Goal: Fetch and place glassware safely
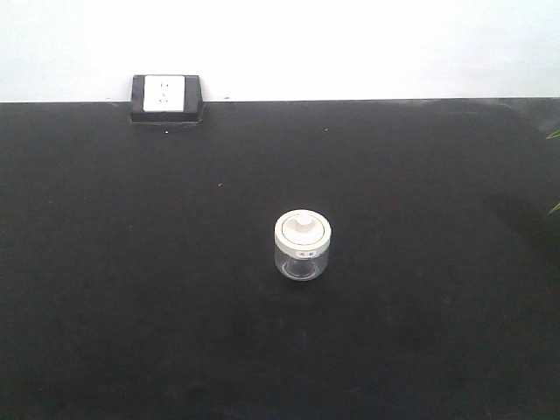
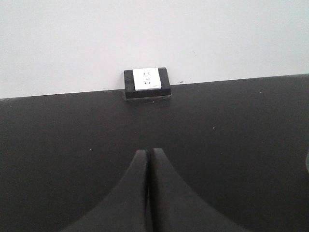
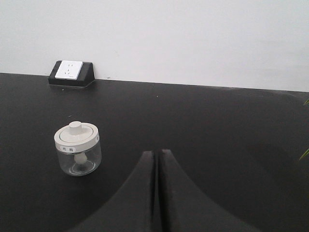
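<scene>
Left gripper (image 2: 150, 159): black jaws pressed together, low over the matte black tabletop (image 2: 58, 145). Right gripper (image 3: 157, 162): likewise closed, empty. Small squat clear glass jar with white knobbed lid (image 3: 77, 149) upright mid-table, ahead-left of right gripper, apart. White wall socket in black wedge housing (image 1: 165, 96) at far edge.

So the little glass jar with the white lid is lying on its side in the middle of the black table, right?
Not quite. The glass jar stands upright, its white lid on top with the knob pointing up. It is indeed about mid-table on the black table. The exterior front-facing view shows this.
</scene>
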`<state>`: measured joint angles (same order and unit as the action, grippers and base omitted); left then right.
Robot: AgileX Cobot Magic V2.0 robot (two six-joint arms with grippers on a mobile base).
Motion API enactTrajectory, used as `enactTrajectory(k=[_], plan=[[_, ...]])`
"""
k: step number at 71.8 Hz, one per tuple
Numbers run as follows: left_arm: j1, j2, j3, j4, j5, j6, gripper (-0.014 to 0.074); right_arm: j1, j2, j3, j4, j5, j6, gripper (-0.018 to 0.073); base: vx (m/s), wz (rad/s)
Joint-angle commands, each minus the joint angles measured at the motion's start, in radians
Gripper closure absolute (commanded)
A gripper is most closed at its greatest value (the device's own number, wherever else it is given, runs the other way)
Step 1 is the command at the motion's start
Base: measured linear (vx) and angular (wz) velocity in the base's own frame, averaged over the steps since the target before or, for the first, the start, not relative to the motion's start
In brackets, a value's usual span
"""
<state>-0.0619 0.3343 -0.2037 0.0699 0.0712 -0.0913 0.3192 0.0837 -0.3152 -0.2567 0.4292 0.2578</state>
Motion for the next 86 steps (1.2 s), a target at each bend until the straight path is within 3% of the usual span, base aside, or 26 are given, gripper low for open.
enactTrajectory(k=[1, 31, 50, 65, 86], plan=[[-0.004, 0.01, -0.026, -0.002, -0.071, -0.008, 0.0603, -0.005, 0.011, -0.025, -0.013, -0.066, -0.011, 0.0567, 0.0, 0.0], [-0.003, -0.031, -0.01, -0.002, -0.071, -0.004, 0.0603, -0.005, 0.011, -0.025, -0.013, -0.066, -0.011, 0.0567, 0.0, 0.0], [0.013, -0.207, 0.134, 0.007, -0.077, 0.04, 0.0603, -0.005, 0.011, -0.025, -0.013, -0.066, -0.011, 0.0567, 0.0, 0.0], [0.027, -0.357, 0.261, 0.006, -0.108, 0.019, 0.0603, -0.005, 0.011, -0.025, -0.013, -0.066, -0.011, 0.0567, 0.0, 0.0], [0.027, -0.359, 0.26, -0.001, -0.105, 0.017, 0.0603, -0.005, 0.011, -0.025, -0.013, -0.066, -0.011, 0.0567, 0.0, 0.0]])
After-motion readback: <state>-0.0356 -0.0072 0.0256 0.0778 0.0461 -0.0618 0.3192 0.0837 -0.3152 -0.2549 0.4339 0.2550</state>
